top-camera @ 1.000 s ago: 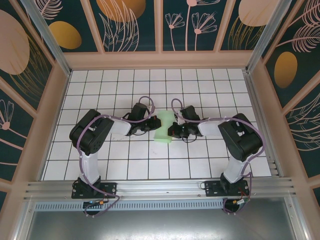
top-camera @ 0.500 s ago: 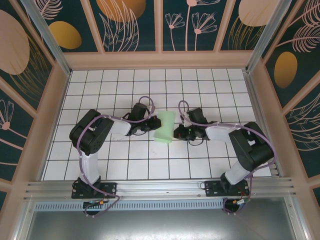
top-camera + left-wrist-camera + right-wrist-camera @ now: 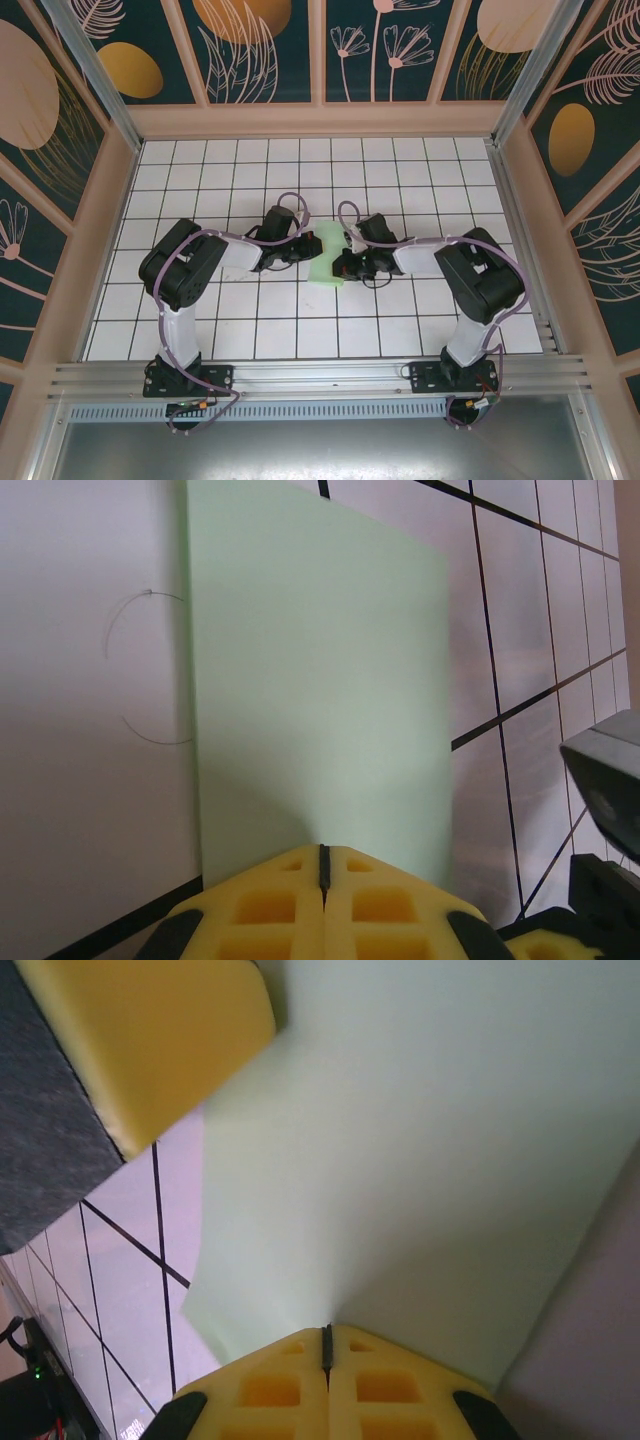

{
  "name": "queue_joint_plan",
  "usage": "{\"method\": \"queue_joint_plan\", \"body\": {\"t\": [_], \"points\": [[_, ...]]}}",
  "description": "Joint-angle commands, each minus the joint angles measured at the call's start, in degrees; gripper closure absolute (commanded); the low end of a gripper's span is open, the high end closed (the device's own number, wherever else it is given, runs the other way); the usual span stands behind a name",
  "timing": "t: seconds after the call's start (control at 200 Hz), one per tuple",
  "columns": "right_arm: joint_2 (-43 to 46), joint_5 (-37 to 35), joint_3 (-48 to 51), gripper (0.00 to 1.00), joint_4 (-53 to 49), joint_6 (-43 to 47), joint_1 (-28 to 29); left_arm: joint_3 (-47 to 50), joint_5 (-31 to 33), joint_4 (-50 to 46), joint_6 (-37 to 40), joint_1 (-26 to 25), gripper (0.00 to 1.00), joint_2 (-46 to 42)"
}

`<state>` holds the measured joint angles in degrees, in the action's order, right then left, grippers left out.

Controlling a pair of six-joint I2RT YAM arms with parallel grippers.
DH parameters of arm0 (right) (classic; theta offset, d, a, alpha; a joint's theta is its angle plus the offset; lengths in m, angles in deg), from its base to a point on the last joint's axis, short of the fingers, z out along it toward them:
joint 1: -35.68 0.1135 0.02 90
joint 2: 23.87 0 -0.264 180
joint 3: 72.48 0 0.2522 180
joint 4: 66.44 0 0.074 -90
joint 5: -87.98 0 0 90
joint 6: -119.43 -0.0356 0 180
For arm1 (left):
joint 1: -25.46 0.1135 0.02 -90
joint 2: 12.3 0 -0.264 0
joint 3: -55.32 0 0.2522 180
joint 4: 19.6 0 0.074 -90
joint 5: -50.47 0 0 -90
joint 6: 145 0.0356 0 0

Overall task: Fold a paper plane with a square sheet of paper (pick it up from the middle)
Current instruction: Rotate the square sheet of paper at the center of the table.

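Both tools meet near the middle of the white-tiled bench (image 3: 400, 190), with the sheet of paper (image 3: 321, 267) lying between them as a narrow pale mint-green strip, its long sides running away from the arm bases.

The left tool (image 3: 305, 251) comes at the strip from its left side. Its yellow jaws are pressed tight together with only a thin seam between them. From the left wrist, the left tool (image 3: 322, 852) has its tips right at the near edge of the sheet of paper (image 3: 320, 700), which stretches flat ahead of it over the bench (image 3: 90, 780). I cannot tell whether the edge is pinched or merely touched. The grey body of the right tool (image 3: 605, 780) sits off to the right of those tips.

The right tool (image 3: 339, 266) reaches in from the opposite side, its jaws equally closed. From its wrist, the right tool (image 3: 326, 1332) meets the paper (image 3: 430, 1160) at its edge, and a yellow pad (image 3: 150, 1030) of the left tool sits ahead and to the left.
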<state>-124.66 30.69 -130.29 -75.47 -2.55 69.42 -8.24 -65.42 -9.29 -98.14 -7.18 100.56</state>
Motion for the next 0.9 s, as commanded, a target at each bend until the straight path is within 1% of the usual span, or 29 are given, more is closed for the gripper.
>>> {"method": "queue_joint_plan", "body": {"t": [0.0,0.13,0.305,0.455,0.515,0.62,0.716,0.796,0.896], "points": [[-0.88,2.71,0.78,1.00,-1.73,2.35,0.45,5.44,10.94,-18.52,0.73,0.50,1.00,7.47],[1.02,1.94,4.94,1.00,-6.30,5.36,0.45,5.69,11.01,-18.54,0.95,0.48,1.00,7.28],[7.95,2.67,11.53,1.00,-8.56,6.23,0.53,5.42,11.04,-18.53,0.99,0.48,1.00,7.33],[12.37,-0.08,9.65,1.00,-9.95,5.11,0.07,4.79,11.46,-19.29,1.87,0.51,1.00,6.90],[13.78,-2.75,7.38,1.00,-9.61,3.39,-0.27,4.39,12.20,-19.90,2.87,0.49,1.00,6.18],[15.43,-6.19,3.77,1.00,-7.29,0.81,-1.10,3.20,13.79,-21.79,6.40,0.50,1.00,3.39],[15.08,-7.59,1.67,1.00,-3.46,-0.80,-1.47,1.88,14.99,-23.65,11.08,0.52,1.00,-0.11],[12.01,-7.73,-1.01,1.00,-1.86,-1.08,-1.65,0.65,15.77,-24.80,16.09,0.62,1.00,-2.54],[6.28,-8.07,-5.36,1.00,-1.02,-1.41,-2.08,-1.65,15.25,-26.16,22.81,0.72,1.00,-3.74]]}}
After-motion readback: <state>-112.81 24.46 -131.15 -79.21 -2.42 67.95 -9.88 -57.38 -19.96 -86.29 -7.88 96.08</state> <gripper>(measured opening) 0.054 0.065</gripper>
